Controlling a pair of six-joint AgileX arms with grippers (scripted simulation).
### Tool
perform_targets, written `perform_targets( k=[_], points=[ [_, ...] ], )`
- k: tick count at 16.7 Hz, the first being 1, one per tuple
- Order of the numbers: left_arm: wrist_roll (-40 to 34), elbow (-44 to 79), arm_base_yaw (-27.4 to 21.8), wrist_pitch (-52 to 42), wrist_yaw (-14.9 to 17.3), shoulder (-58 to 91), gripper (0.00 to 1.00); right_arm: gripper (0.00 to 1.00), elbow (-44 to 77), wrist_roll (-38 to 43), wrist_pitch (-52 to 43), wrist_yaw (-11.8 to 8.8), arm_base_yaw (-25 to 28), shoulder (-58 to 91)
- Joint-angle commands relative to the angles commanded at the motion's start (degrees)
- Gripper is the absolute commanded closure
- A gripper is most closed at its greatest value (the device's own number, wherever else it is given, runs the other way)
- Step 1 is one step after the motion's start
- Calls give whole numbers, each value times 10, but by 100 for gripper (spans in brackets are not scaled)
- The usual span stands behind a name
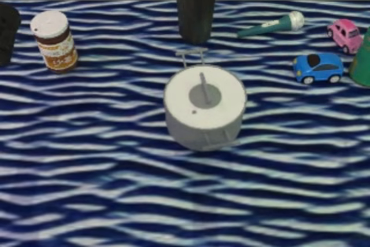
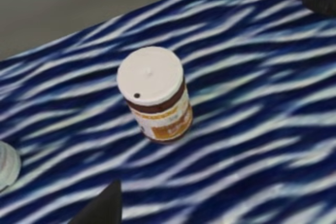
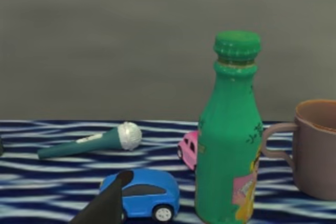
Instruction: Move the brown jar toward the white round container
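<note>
Standing upright, brown jar (image 1: 54, 41) well left of white round container (image 1: 204, 107), untouched on striped worktop (image 1: 104, 189). Hovering left of jar, left tool (image 2: 102, 208), likely lining up a grasp; opening cannot be told. Tall black cylinder (image 1: 196, 4) just behind container.

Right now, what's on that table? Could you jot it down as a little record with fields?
cloth: blue-and-white wavy pattern
brown jar: upright, far left of the table, white lid on
white round container: centre of the table, grey disc and thin rod on top
jar and container: well apart, not touching
tall black cylinder: behind the container
right side: teal microphone, blue toy car, pink toy car, green bottle, brown mug
arms: neither holds anything
</note>
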Motion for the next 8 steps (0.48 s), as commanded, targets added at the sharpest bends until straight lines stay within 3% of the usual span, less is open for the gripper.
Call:
perform_targets(
  k=[8],
  points=[
    [125,439,9,-233,31,455,0,0,0,0,0,0,0,0]
  ],
)
